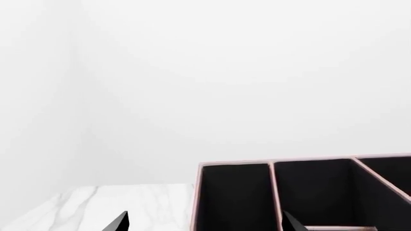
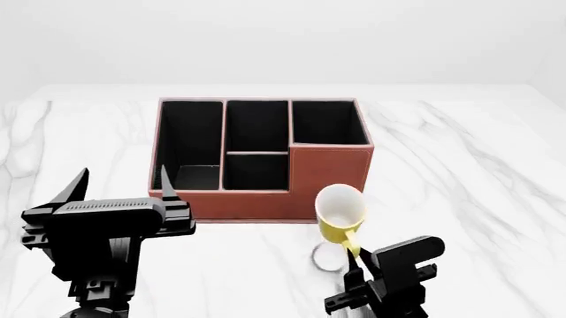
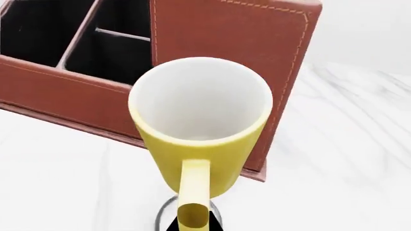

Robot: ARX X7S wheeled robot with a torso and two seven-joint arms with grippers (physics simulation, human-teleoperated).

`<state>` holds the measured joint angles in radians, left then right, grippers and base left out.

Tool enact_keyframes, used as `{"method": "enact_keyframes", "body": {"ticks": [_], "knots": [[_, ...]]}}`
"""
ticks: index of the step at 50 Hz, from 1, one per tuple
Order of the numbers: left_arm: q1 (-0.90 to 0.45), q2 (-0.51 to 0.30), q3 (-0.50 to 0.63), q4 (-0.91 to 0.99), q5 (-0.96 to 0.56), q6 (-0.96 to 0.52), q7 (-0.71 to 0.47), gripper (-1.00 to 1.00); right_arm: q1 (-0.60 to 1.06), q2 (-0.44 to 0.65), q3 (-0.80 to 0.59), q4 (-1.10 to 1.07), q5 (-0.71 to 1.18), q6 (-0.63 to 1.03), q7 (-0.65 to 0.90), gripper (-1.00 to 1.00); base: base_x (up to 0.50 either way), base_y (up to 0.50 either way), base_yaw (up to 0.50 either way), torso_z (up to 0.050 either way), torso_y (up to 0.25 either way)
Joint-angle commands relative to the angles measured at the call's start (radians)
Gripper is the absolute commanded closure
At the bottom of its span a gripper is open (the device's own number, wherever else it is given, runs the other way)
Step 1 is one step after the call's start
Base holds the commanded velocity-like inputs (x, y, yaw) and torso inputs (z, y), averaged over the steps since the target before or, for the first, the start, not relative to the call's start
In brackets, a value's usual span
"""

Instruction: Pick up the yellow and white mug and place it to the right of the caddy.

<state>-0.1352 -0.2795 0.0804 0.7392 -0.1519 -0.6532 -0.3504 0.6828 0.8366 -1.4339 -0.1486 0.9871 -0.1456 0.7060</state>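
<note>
The yellow and white mug [image 2: 341, 212] is held off the table, tilted with its white inside toward the camera, just in front of the caddy's taller front right corner. It fills the right wrist view [image 3: 200, 125], its yellow handle between the fingers. My right gripper [image 2: 356, 255] is shut on the handle [image 3: 192, 217]. The reddish-brown caddy [image 2: 332, 172] with black compartments stands mid-table and shows in the right wrist view [image 3: 218, 38] and the left wrist view [image 1: 196, 202]. My left gripper [image 2: 124, 189] is open and empty, above the table at the caddy's front left corner.
The white marble table [image 2: 468, 179] spreads around the caddy, with bare surface to its right and left. A round grey shadow or ring [image 2: 325, 257] lies on the table below the mug. A white wall stands behind the table.
</note>
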Motion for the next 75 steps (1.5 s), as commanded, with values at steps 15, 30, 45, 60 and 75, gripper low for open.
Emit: {"method": "enact_keyframes", "body": {"ticks": [15,30,45,60,75], "knots": [[0.005,-0.009,-0.003,-0.008,-0.012,0.012,-0.008,-1.00,-0.032,0.151,0.071,-0.037,0.006,-0.050,0.131,1.00,0.00,0.00,0.00,0.000,0.000],[0.006,-0.015,-0.003,-0.004,-0.015,0.008,-0.017,-1.00,-0.010,0.131,0.111,0.079,0.065,-0.065,0.087,1.00,0.00,0.00,0.00,0.000,0.001],[0.004,-0.021,-0.001,0.002,-0.016,0.002,-0.027,-1.00,0.039,0.042,0.149,0.279,0.124,-0.065,-0.035,1.00,0.00,0.00,0.00,0.000,0.001],[0.006,-0.027,-0.002,0.009,-0.020,-0.003,-0.034,-1.00,0.114,-0.135,0.171,0.607,0.160,-0.042,-0.224,1.00,0.00,0.00,0.00,0.000,0.001],[0.006,-0.033,0.001,0.022,-0.023,-0.010,-0.042,-1.00,0.176,-0.287,0.175,0.880,0.152,-0.032,-0.348,1.00,0.00,0.00,0.00,0.000,0.001]]}}
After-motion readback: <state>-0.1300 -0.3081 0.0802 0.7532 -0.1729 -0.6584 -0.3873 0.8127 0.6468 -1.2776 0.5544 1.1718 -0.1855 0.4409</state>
